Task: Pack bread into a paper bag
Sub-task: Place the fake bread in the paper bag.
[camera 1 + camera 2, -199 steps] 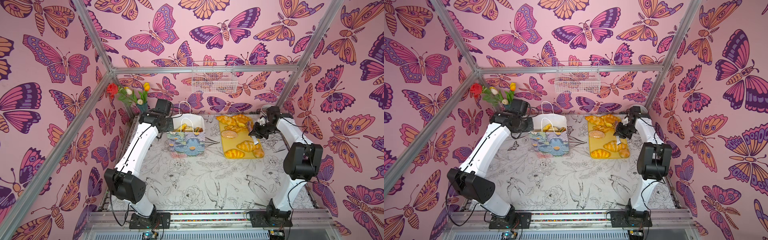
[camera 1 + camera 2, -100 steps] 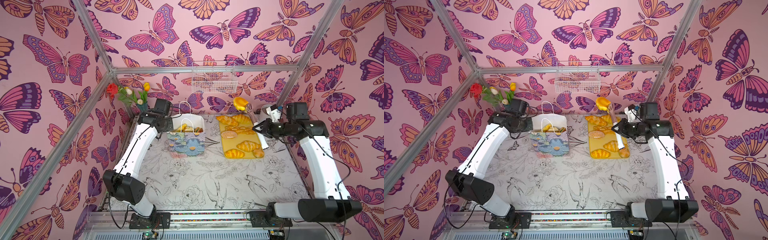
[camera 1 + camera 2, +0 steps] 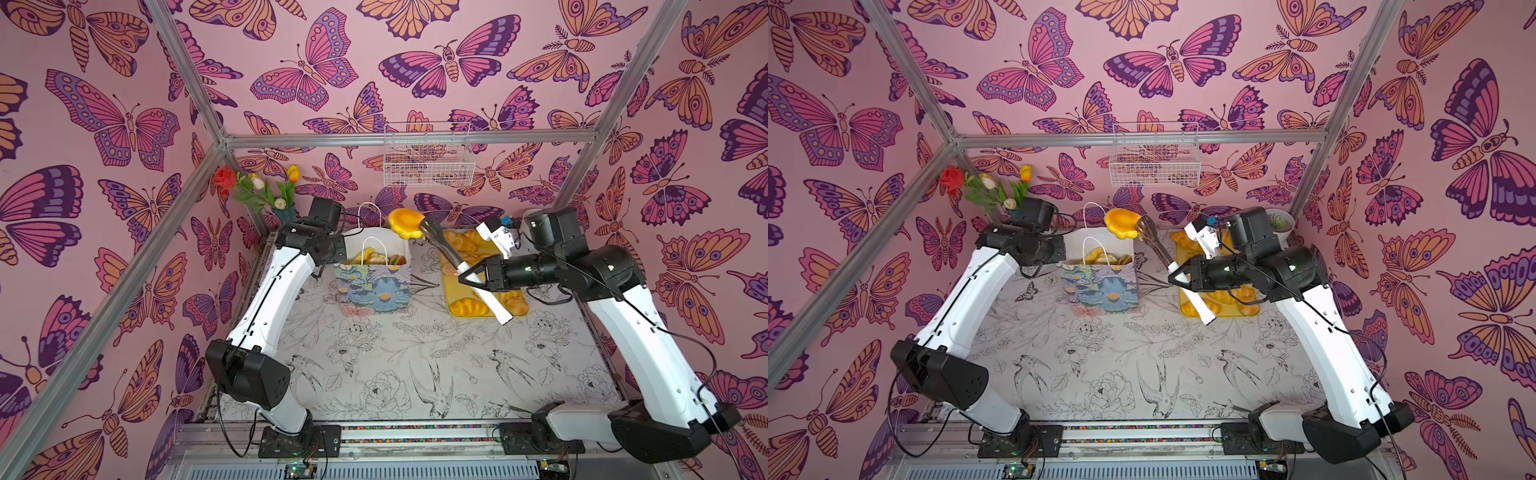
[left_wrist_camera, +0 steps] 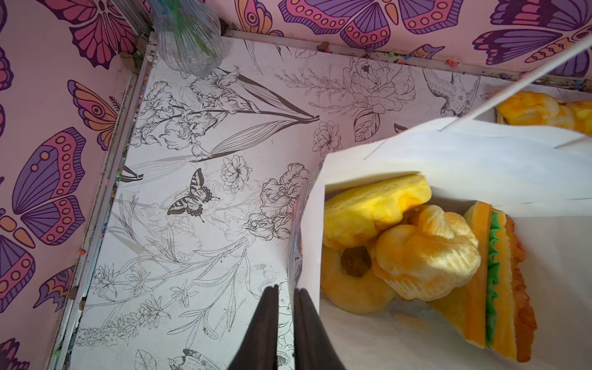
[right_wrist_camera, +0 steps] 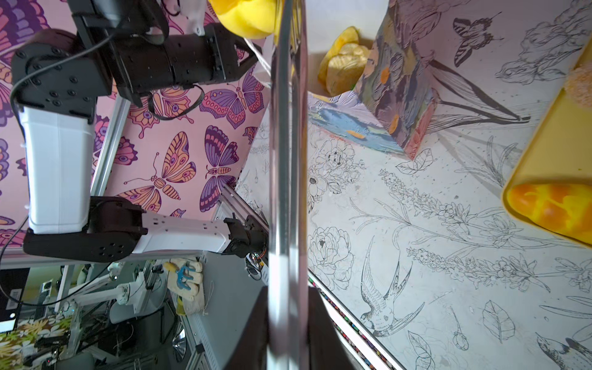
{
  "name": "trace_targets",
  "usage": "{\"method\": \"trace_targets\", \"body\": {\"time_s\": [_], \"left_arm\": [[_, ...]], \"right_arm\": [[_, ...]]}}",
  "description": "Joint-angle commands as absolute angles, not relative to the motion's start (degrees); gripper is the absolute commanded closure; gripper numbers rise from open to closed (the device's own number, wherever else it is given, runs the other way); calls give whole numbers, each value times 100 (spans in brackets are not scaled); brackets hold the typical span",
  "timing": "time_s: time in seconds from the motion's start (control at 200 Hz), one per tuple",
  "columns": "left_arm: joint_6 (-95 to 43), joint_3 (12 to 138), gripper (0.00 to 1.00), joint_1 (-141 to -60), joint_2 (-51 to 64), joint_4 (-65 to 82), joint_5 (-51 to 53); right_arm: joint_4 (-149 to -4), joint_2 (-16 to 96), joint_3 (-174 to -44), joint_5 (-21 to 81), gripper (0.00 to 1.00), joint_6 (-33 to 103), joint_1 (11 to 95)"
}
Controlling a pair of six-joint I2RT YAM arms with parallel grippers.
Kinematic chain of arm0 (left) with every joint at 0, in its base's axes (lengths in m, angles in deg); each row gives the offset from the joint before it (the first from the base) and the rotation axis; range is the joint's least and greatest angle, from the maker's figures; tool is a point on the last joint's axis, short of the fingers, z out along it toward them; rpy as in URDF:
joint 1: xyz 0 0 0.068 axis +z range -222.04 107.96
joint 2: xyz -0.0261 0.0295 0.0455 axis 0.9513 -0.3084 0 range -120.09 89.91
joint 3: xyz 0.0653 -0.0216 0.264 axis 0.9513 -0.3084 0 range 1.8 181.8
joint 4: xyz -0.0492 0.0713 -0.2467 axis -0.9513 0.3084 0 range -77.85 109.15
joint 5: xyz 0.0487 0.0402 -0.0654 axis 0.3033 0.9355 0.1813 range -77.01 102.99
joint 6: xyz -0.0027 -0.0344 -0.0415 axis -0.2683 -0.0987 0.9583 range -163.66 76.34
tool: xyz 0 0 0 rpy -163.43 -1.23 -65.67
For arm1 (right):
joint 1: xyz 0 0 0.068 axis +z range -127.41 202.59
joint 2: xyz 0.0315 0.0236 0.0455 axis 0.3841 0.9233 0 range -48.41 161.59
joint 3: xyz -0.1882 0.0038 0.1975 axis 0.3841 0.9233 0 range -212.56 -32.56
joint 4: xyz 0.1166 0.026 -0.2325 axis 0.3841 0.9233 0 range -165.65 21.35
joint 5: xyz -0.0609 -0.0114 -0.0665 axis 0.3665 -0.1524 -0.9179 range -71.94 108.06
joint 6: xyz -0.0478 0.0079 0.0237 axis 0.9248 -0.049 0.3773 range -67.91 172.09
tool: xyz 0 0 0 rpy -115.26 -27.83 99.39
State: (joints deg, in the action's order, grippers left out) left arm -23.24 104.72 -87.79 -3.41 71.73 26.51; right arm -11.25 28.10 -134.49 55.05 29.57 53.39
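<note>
Yellow tray (image 3: 451, 289) beside bag (image 3: 374, 286), vase (image 3: 286, 214) in corner

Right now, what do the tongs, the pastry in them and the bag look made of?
The tongs: polished metal blades, mirror glare; white matte handle, probably plastic.
The pastry: smooth uniform yellow, likely foam or soft plastic, not real.
The bag: paper, sharp creases, matte white inside, printed flowers outside.

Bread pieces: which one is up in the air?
The yellow scalloped pastry gripped by the tongs; the rest lie in the paper bag or on the tray.
</note>
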Motion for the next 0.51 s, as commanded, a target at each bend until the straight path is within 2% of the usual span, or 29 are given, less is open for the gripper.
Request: {"method": "trace_targets", "body": {"time_s": [0.0,0.501], "left_arm": [[-2320,10453,85,-8733,-194,7125,2749],[-2313,10424,84,-8733,-122,7122,2750]], "right_arm": [[-1313,3049,-13468,5315,84,2944,5609],[-1382,3639,-13446,4884,82,3105,5809]]}}
